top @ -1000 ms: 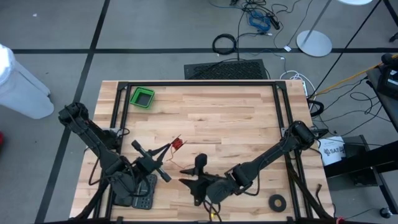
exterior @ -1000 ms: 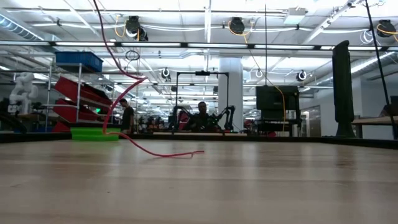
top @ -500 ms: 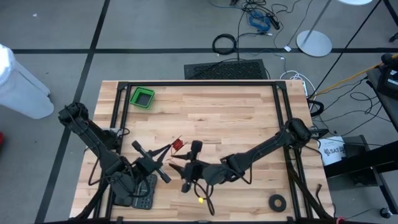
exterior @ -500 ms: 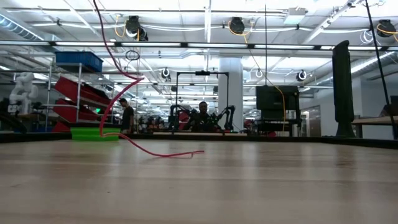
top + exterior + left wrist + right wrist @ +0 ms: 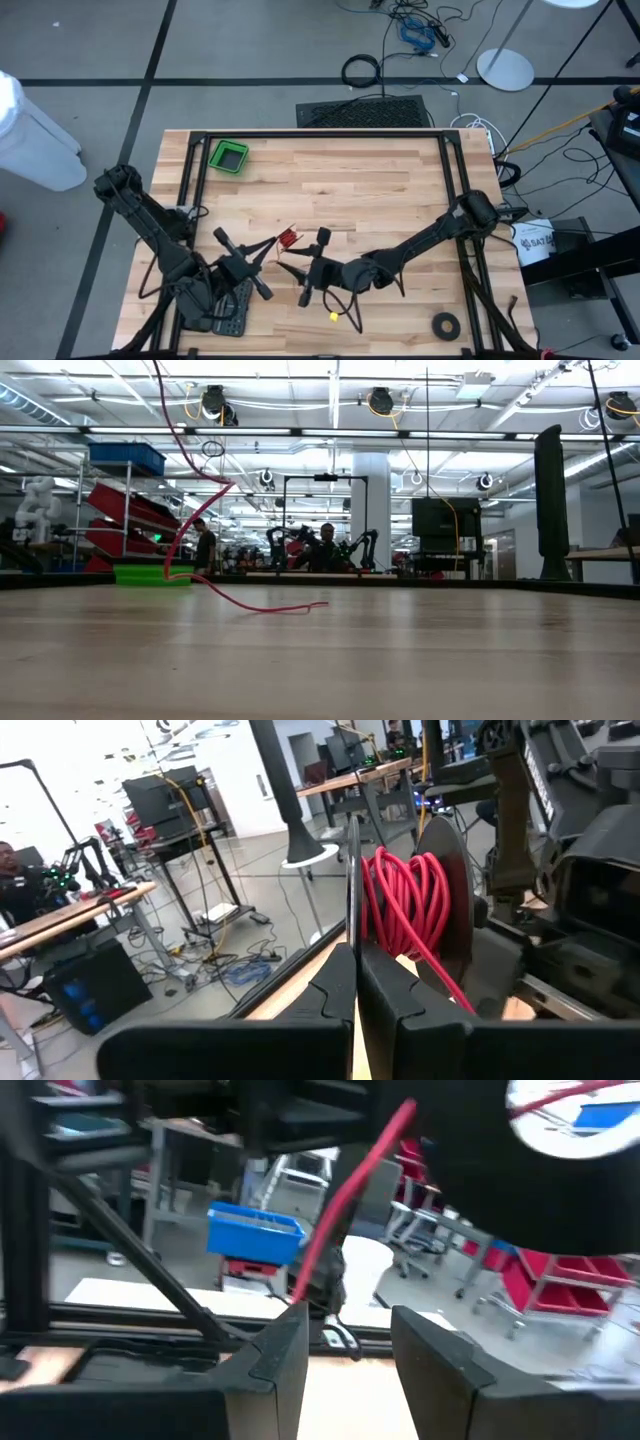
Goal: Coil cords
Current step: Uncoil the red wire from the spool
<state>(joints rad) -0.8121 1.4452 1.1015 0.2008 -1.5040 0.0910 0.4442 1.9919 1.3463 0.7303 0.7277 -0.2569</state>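
cord: the thin red flexible cord [image 5: 405, 905] was wound in a small coil between two dark round discs, held up right in front of the left gripper; in the high view it showed as a little red bundle [image 5: 288, 238] over the near-middle of the light wooden table [image 5: 380, 190]
loose end: a tail of it [image 5: 265, 606] trailed down and lay on the tabletop in the low view
left gripper: the left gripper [image 5: 262, 250] sat at the near left part of the table, fingers [image 5: 335, 990] pressed together, a thin dark edge running up from between them beside the coil; couldn't tell what exactly it pinched
right gripper: the right gripper [image 5: 305, 262] was just beside the coil on its right, fingers [image 5: 285, 1345] apart, a red strand [image 5: 350, 1180] passing above the gap, not clamped
bin: small green square plastic bin [image 5: 229, 157] sat at the far left corner, well apart from both grippers
tape: flat black tape ring [image 5: 446, 323] lay at the near right corner
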